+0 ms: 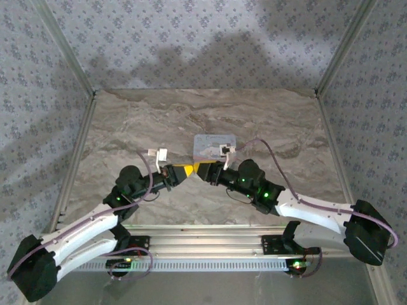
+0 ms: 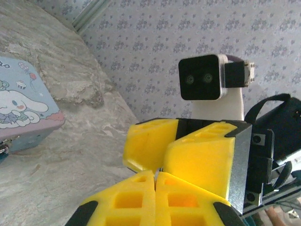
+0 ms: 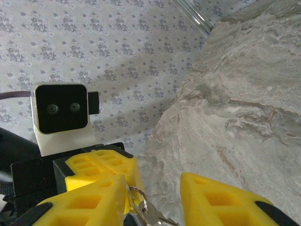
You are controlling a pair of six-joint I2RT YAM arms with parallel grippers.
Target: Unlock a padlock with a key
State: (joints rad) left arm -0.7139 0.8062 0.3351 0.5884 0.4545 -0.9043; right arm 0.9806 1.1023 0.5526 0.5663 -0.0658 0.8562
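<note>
My two grippers meet tip to tip above the middle of the table, the left gripper against the right gripper. The left gripper is shut, with a thin silver edge pinched in its seam. In the right wrist view a small key ring comes out at the left gripper's fingers, and a silver key dangles from it. The right gripper is open, its jaws well apart; ring and key hang against its left finger. The padlock is hidden.
A pale blue tin with a cartoon lid lies flat just behind the grippers, also at the left of the left wrist view. Patterned walls with metal rails enclose the marble table on three sides.
</note>
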